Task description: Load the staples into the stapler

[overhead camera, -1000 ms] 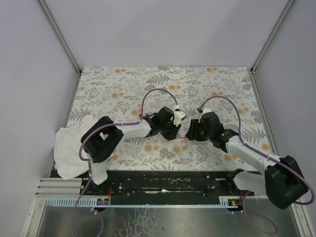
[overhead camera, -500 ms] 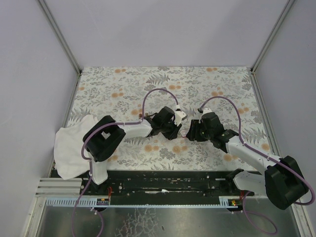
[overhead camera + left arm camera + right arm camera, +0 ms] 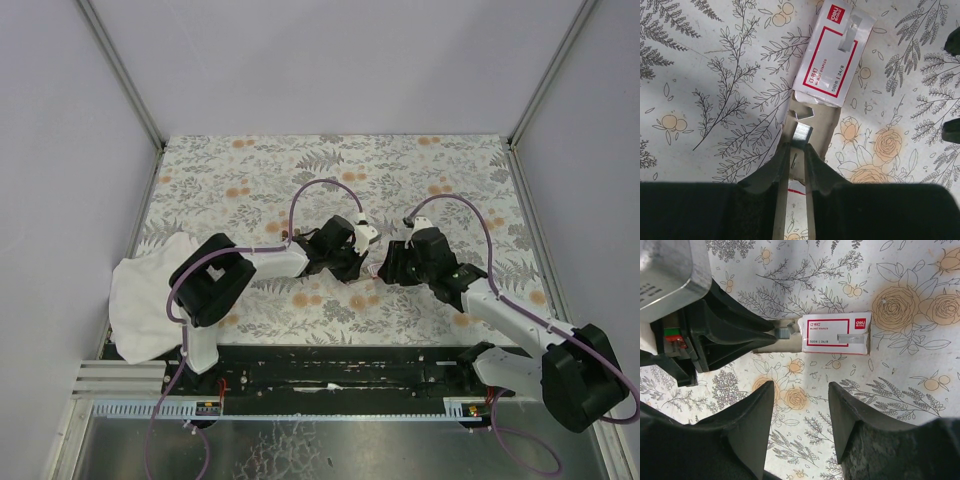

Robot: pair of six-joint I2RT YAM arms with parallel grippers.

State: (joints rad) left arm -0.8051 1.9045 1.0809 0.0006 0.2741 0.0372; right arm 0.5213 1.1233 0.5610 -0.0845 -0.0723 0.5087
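On a floral-patterned worktop (image 3: 230, 180), two robot arms meet near the centre. The left end effector (image 3: 797, 149) is closing just shy of a short strip of staples (image 3: 801, 136) inside the tan sliding tray (image 3: 827, 122). The tray is pulled partway out of its small red-bordered box (image 3: 832, 62), which lies flat at about 1 o'clock from the fingertips. A smaller loose staple piece (image 3: 804, 114) sits in the tray just beyond the strip.

To the right, the right end effector (image 3: 801, 405) hangs open above the worktop, with the box at its 1 o'clock and apart from both fingers. No stapler shows in any view.

The likely risks:
- Nothing pins the box, so lifting could drag the tray and box along.
- The thin strip could snap or twist out of a narrow pinch.
- The loose piece might spill onto the patterned surface, where it would be hard to find.
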